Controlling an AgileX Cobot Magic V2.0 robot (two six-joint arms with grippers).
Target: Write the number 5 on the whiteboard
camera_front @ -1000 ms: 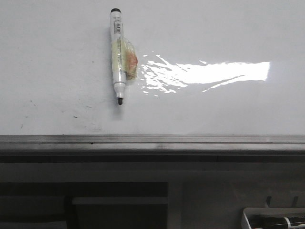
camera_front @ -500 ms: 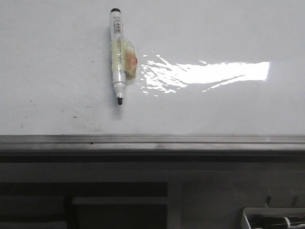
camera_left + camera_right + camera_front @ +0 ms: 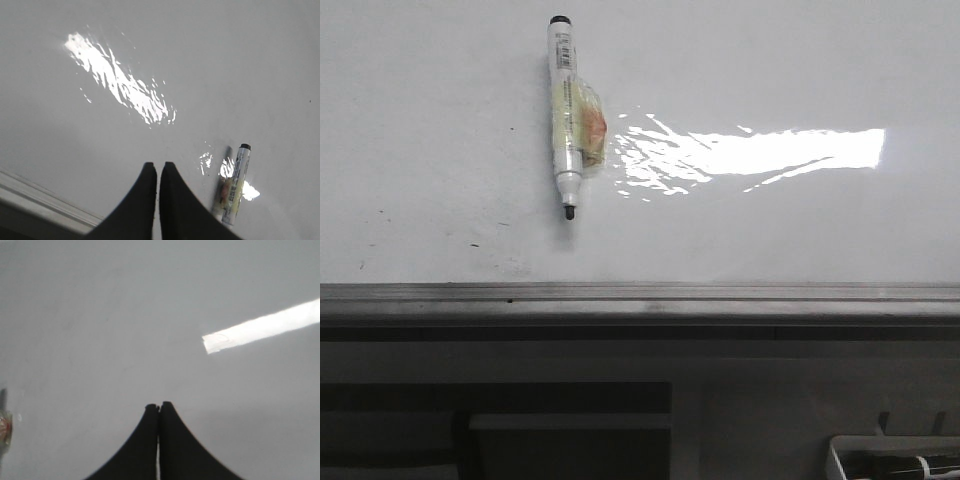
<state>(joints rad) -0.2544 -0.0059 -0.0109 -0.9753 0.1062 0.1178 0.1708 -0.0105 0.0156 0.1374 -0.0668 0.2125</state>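
a: two grippers, and both with fingers pressed together on nothing. the left gripper (image 3: pixel 155 167) hangs over the near part of the whiteboard (image 3: pixel 770 230), the right gripper (image 3: pixel 159 406) over bare board too. neither shows in the front view.

b: anything nearer than the board?

a: a grey rail (image 3: pixel 640 292) runs along the near edge, and below it dark framing and the corner of a white tray (image 3: pixel 890 455) at the near right.

b: and the marker?

a: the marker (image 3: pixel 564 115) lies on the board, left of the bright glare (image 3: pixel 770 152), uncapped tip pointing near, with a crumpled clear wrap around its barrel. in the left wrist view it lies just beside the fingers (image 3: pixel 177 200), apart from them.

b: changed in the last second?

a: almost nothing. the marker sits a hair further left in the picture, and the tray too, which looks like the camera shifting rather than anything being pushed.

b: so the number 5?

a: not on the board at all, only a few dark specks at the near left. i'd judge the task hasn't begun: a gripper must part its fingers and take the marker first.
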